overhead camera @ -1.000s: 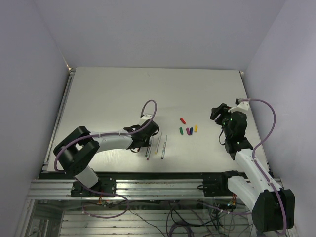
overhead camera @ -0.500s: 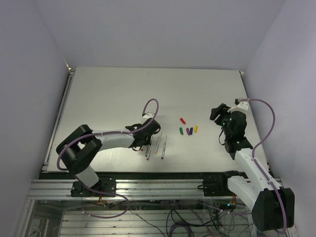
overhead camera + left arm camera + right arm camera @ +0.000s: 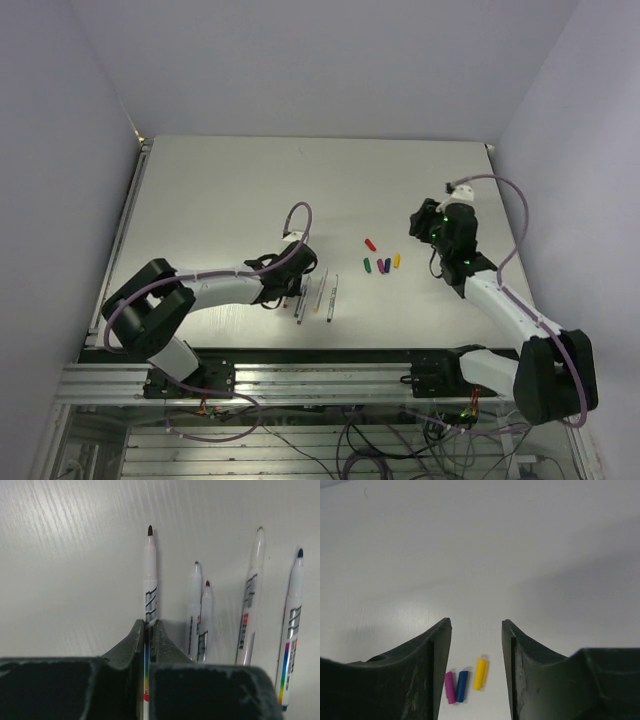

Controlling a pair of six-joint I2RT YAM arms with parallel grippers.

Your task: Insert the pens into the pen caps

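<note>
Pens point(image 3: 252, 595), five, uncapped, white barrels with printed bands, lying roughly parallel near the front middle of the table point(image 3: 250, 180), tips pointing away from the left wrist camera. Leftmost pen point(image 3: 149, 575), dark reddish tip: pinched by its barrel between the closed jaws of the left gripper point(image 3: 148, 632); whether it is lifted off the surface cannot be told. Next two pens lie just beside each other, almost touching; the remaining two lie further right, apart, the outermost with a dark blue tip. Pen caps point(image 3: 381, 262), five, short and stubby, in a loose cluster on the table to the right of the pens, between the two arms: red cap point(image 3: 370, 243) farthest back; green cap point(image 3: 367, 264), magenta cap point(image 3: 450, 687), blue cap point(image 3: 462, 686) and yellow cap point(image 3: 480, 673) in a rough row, magenta and blue touching. Right gripper point(image 3: 476, 624): jaws parted, nothing between them, raised above the table to the right of the caps.
</note>
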